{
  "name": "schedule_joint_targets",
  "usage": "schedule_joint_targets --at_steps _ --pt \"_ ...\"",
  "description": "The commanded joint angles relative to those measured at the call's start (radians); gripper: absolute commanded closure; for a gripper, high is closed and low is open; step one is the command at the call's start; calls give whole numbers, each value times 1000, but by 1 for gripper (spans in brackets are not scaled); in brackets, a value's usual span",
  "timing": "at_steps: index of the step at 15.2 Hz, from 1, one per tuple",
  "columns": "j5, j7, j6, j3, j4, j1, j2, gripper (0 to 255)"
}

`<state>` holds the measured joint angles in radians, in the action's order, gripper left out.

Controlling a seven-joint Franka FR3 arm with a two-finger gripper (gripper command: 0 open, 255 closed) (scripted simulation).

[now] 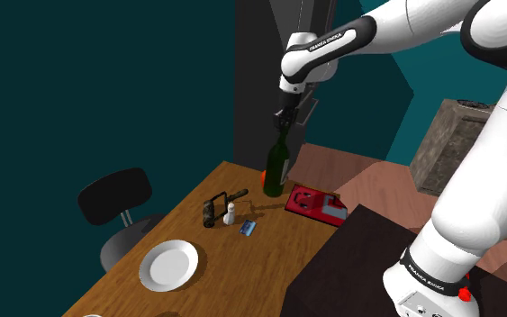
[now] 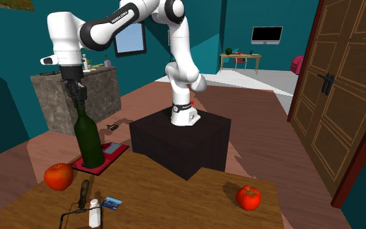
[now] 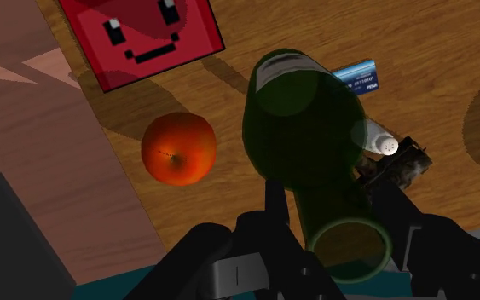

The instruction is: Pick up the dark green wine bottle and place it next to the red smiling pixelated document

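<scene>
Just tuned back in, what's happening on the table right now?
The black gripper is shut on the neck of the dark green wine bottle. The bottle is upright close beside the red smiling document, with an apple nearby. I cannot tell whether its base is resting on the wooden table.

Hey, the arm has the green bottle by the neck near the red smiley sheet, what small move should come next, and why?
Probably a short, straight lowering. The gripper is shut on the neck of the dark green bottle, which is upright close beside the red document, near the apple. I cannot tell whether its base touches the table.
</scene>
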<state>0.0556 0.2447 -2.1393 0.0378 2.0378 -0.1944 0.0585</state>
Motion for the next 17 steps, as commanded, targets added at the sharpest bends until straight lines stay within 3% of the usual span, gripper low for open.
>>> schedule_joint_targets --at_steps 1,17 --pt "0 1 -25 0 15 0 9 255" --pt "4 10 -226 2 106 2 119 255"
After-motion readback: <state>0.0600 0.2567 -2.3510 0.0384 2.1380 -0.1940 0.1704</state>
